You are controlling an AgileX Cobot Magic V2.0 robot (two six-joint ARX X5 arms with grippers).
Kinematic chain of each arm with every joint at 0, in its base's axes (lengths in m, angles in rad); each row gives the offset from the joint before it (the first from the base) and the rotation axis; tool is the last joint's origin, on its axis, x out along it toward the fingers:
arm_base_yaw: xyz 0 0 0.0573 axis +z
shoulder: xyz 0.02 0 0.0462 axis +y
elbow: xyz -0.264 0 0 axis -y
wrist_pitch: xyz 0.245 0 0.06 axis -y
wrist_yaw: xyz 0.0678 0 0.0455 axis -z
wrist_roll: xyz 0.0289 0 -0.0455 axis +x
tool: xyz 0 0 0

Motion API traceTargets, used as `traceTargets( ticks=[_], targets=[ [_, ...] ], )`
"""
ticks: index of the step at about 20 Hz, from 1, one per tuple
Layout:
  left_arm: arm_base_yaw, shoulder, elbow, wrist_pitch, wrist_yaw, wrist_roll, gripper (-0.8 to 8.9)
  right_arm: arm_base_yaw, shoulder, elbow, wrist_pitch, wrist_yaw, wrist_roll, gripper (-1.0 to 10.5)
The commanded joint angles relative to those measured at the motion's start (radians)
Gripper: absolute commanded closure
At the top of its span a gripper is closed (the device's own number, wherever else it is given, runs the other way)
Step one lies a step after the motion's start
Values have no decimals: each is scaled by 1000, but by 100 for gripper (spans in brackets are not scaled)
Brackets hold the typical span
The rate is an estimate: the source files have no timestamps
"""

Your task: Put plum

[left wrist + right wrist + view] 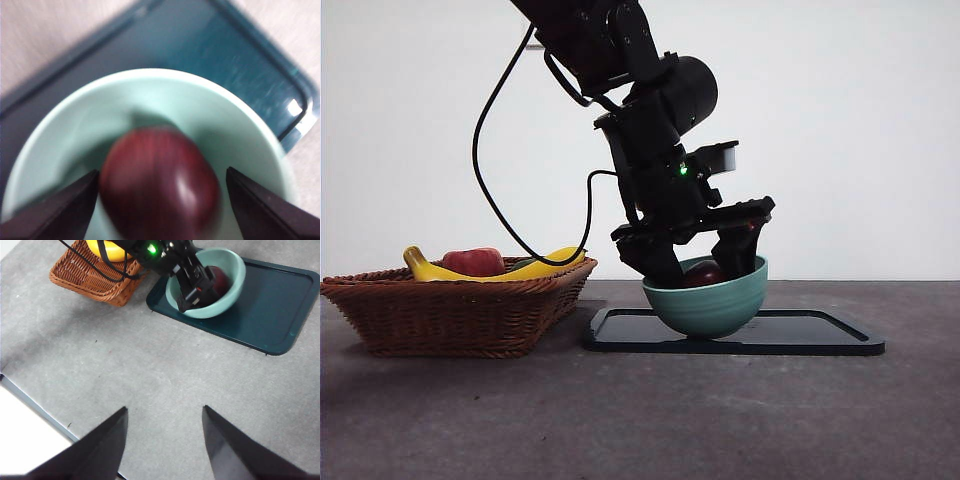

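Now the plum (160,185) lies inside the green bowl (708,300), which stands on the dark tray (820,335). The left claw (705,268) reaches down into the bowl with its jaws spread, one on each side of the fruit; the blurred view seems to show a small gap on both sides.

To finish well, I think it should rise straight up, toward 12 o'clock, without touching the rim, so the bowl does not tip. The basket (450,310) with the banana (535,268) stays at 9 o'clock. The right claw (165,440) waits apart, also spread.
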Motion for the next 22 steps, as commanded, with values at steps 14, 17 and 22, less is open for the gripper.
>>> traceTargets(
  ticks=[14,17,22],
  targets=[
    [1,16,251,-156,-5,35,636,5,3,9,10,2,3,710],
    [19,-2,380,-252,-5,30,636,5,3,9,10,5,2,710],
    [71,-160,413,-356,-5,30,637,5,3,9,10,5,2,710]
  ],
)
